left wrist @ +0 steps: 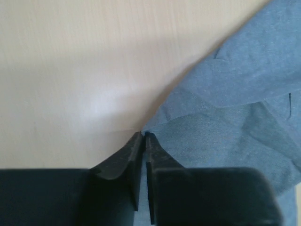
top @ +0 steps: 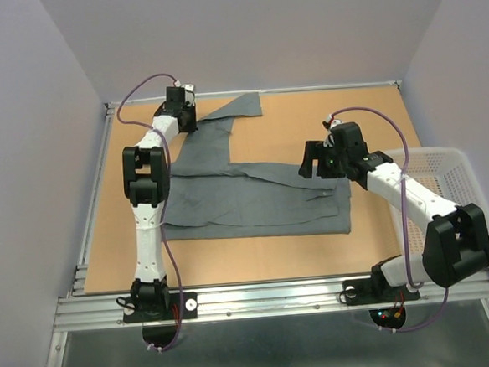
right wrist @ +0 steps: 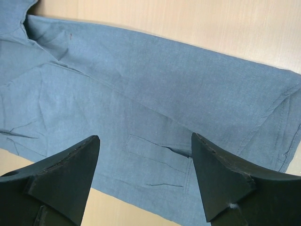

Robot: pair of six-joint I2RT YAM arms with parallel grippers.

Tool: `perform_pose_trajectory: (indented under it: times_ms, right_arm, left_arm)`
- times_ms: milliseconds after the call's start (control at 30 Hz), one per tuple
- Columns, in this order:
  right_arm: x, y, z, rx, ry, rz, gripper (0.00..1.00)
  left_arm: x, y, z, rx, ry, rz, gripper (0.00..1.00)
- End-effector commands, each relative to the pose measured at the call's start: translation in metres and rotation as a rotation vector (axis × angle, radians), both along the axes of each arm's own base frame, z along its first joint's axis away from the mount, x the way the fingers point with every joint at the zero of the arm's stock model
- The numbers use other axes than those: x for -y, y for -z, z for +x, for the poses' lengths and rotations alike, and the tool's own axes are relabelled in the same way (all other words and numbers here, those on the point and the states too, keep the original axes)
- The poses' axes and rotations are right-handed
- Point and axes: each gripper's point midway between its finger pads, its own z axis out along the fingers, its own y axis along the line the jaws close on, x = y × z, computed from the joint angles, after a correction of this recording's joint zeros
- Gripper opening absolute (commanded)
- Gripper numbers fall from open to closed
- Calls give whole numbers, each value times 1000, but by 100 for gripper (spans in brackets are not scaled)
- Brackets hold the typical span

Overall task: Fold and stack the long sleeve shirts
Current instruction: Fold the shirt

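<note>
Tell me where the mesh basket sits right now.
In the top external view, the white mesh basket sits at the right edge of the table, partly under the right arm, apart from the grey shirt spread mid-table.

A pale wooden tabletop (top: pixel 258 258) lies inside plain grey walls (top: pixel 251 32). A white mesh plastic basket (top: pixel 466 168) sits at its right edge, overhanging it. An aluminium rail (top: pixel 269 298) runs along the near side.
</note>
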Motion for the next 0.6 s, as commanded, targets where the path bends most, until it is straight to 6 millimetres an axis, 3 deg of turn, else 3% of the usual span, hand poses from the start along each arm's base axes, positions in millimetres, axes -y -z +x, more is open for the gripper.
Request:
perform_pose_trajectory:
  times_ms: [0,100,133,167,200,233,267,433,467,500,567]
  right_arm:
    - [-11,-23,9,65,-10,53,84]
    - [-16,-31,24,73,22,84,84]
    - [-19,-25,30,49,41,92,84]
    - [-21,-27,36,50,54,102,84]
    - [-22,-37,48,72,80,112,84]
    - [-26,-29,57,40,109,127,84]
    - [-29,-31,65,43,125,142,83]
    - [-45,-32,110,36,226,240,83]
    - [-51,-40,123,51,245,276,83]
    - [-54,-25,130,24,256,277,82]
    - [-61,-20,142,8,267,303,82]
  left_arm:
    - [35,-19,-42,-59,108,-24,1]
    - [46,-33,-65,-49,139,-14,0]
    - [47,-49,-69,-20,134,-6,0]
    - [48,-41,-82,-48,138,3,0]
    - [56,-45,-91,-51,159,4,0]
    - [59,-59,-97,-32,160,1,0]
    - [62,-54,-109,-51,168,4,0]
    - [83,-79,-141,-32,191,-7,0]
    - [85,-85,-149,-25,205,-11,0]
    - [87,-87,-155,-30,212,-3,0]
    - [91,-93,-171,-30,234,11,0]
